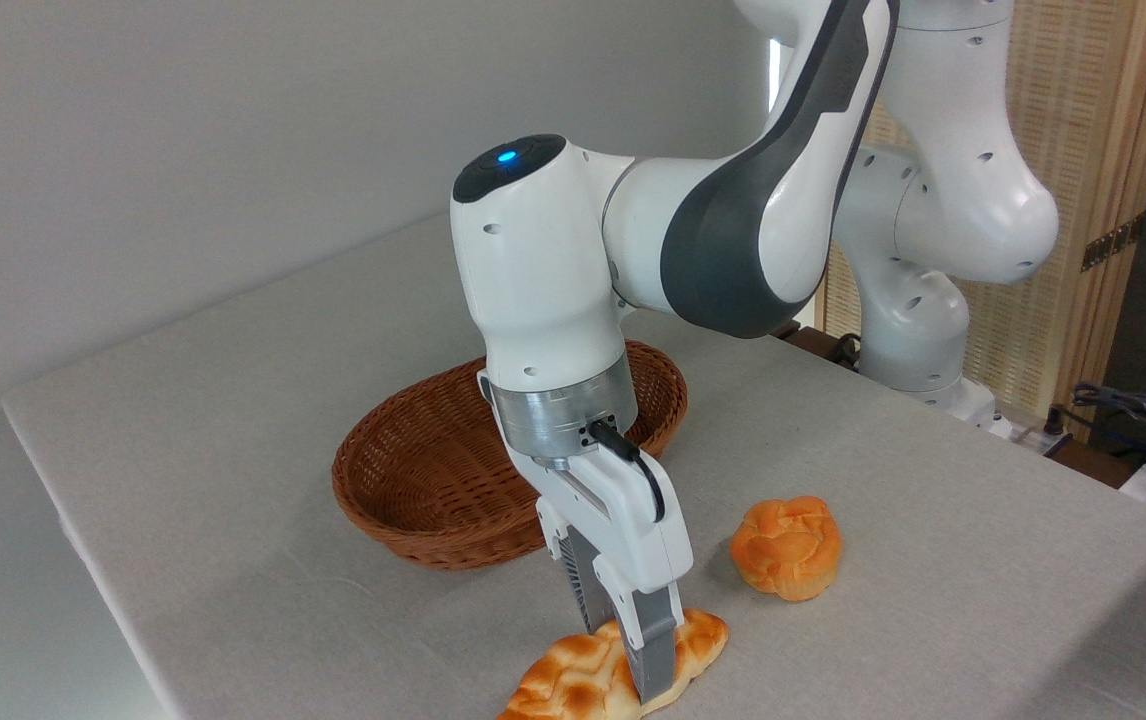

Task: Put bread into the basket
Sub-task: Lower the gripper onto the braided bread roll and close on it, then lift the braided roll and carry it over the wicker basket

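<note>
grey table (233,420): basket (413,480), braided bread (573,675) partly cropped, orange bun (786,548).

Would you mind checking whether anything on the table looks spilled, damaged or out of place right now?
Nothing stands out. The wicker basket sits upright and empty, the round bun lies intact beside it, and the gripper is down over the braided loaf at the table's front edge. No crumbs or spills show.
</note>
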Motion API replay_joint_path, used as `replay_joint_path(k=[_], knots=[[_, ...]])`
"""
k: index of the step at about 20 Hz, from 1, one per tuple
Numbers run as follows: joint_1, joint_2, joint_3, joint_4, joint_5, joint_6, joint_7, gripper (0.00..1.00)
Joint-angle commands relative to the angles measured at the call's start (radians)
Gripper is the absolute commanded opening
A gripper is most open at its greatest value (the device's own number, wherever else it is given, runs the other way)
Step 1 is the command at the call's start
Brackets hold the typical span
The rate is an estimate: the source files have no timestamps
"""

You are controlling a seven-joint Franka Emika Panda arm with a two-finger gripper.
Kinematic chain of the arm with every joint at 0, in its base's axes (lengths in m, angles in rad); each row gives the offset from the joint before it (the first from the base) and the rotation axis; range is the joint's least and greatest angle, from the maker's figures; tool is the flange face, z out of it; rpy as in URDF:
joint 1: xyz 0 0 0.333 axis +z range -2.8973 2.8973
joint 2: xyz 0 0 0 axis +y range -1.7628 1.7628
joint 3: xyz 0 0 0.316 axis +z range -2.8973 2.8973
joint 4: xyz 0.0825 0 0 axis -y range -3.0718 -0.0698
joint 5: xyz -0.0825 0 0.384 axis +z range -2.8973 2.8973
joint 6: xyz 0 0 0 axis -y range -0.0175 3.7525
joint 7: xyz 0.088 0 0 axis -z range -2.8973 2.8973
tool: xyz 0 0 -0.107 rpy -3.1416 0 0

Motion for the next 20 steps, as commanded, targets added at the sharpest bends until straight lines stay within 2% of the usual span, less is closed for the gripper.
replay_joint_path(k=[1, 5, 9, 11, 13, 15, 17, 20], knots=[[0.004, 0.009, 0.004, 0.008, 0.016, 0.018, 0.005, 0.24], [0.004, 0.001, -0.004, 0.025, 0.029, 0.014, 0.004, 0.21], [0.004, -0.029, -0.009, 0.068, -0.014, -0.005, -0.005, 0.21], [0.003, -0.051, -0.032, 0.130, -0.071, -0.123, -0.028, 0.21], [0.003, -0.060, -0.059, 0.231, -0.105, -0.320, -0.044, 0.24], [0.001, -0.071, -0.113, 0.293, -0.138, -0.488, -0.044, 0.26], [0.001, -0.107, -0.168, 0.293, -0.206, -0.541, -0.068, 0.30], [0.001, -0.111, -0.272, 0.280, -0.228, -0.542, -0.226, 0.31]])
